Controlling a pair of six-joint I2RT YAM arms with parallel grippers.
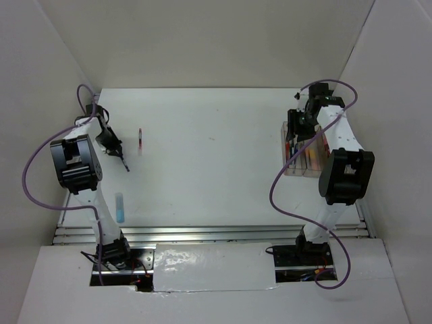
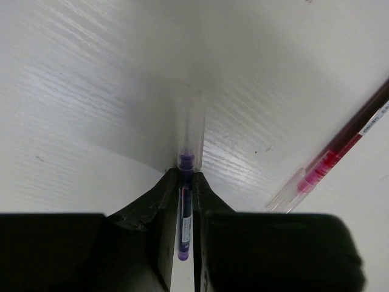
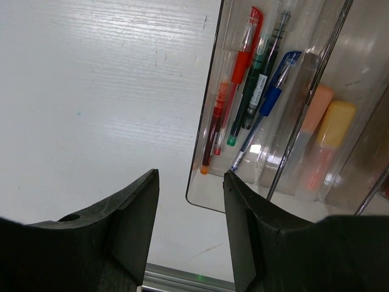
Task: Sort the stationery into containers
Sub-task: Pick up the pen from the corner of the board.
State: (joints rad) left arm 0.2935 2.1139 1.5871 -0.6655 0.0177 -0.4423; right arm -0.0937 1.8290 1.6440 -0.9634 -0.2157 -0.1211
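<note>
Table (image 1: 216,175): white, flat, faintly scuffed
Red pen (image 1: 140,142): lying on the left half, toward the far side, pointing roughly away from the bases
Blue marker (image 1: 120,207): lying near the left front edge, well apart from red pen
Bins (image 1: 291,169): clear, standing on the right side
Dark pen (image 2: 186,163): near red pen, to its left; contact with table unclear

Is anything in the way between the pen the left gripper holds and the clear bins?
A thin red pen lies flat on the white table beside the left gripper, which grips the thin purple pen. Beyond it, nothing until the clear-plastic bins, where the open right gripper hangs.
</note>
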